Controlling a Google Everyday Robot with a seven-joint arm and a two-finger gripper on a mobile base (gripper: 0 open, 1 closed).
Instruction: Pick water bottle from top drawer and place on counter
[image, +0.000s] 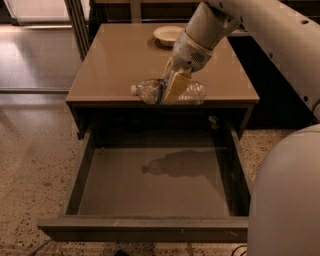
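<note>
Bottle (149, 92) held crosswise over the front edge of the bench (120, 60)

Camera view: our gripper (169, 88) hangs above the middle of the bench's front edge, its fingers (175, 86) closed round the bottle's waist. The bottle lies level, long axis along that edge, cap toward the front-left corner and base toward the front-right. It looks clear of the open drawer (150, 195) below, though we cannot tell whether it touches the bench. We judge the set-down spot lies straight back from the edge, on open top. A bowl (168, 34) sits near the back edge, well apart and out of the way.
</note>
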